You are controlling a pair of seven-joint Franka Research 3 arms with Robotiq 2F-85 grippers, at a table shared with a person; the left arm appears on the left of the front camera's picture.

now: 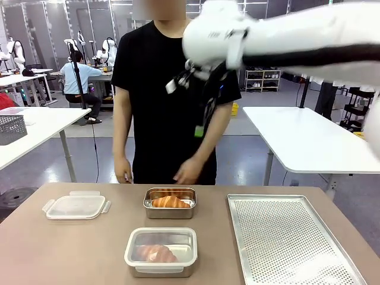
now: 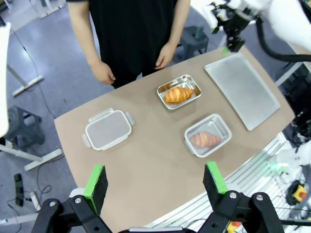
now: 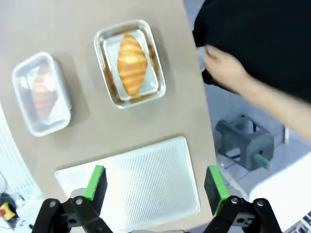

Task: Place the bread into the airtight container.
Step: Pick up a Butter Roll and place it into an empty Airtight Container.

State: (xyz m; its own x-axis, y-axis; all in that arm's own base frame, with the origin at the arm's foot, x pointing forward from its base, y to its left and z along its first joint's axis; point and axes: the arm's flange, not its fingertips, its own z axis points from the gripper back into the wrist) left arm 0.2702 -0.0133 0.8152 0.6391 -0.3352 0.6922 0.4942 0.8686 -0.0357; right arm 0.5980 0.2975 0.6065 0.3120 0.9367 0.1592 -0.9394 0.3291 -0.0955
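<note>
A: How does the right tool [image 3: 153, 187] stand?
B: Its green pads [image 3: 95, 180] are spread wide with nothing between them. It hangs high above the tabletop [image 3: 58, 29], over the perforated tray [image 3: 146, 174].

A: And the left tool [image 2: 155, 182]?
B: Also spread wide and empty, its pads [image 2: 96, 180] up over the near edge of the tabletop [image 2: 146, 160]. From there the right tool [image 2: 228, 29] shows farther off, above the far end of the tray [image 2: 243, 90].

A: Where is the bread?
B: One croissant [image 1: 170, 202] lies in an open metal pan [image 1: 170, 212] near the middle of the tabletop [image 1: 71, 249], toward the person's side. A second croissant [image 1: 156, 253] sits in a container [image 1: 161, 259] just in front of the pan, nearer the robot; a clear lid seems to cover it, though that is hard to tell.

A: What else is on the tabletop?
B: A loose clear lid on the robot's left, well apart from the pan. The tray [image 1: 291, 237] lies on the right.

A: And the person?
B: The person [image 1: 172, 89] stands at the far edge in a black shirt, both hands low. One hand [image 1: 189, 172] hovers just behind the pan, the other hand [image 1: 123, 171] beside it to the left.
</note>
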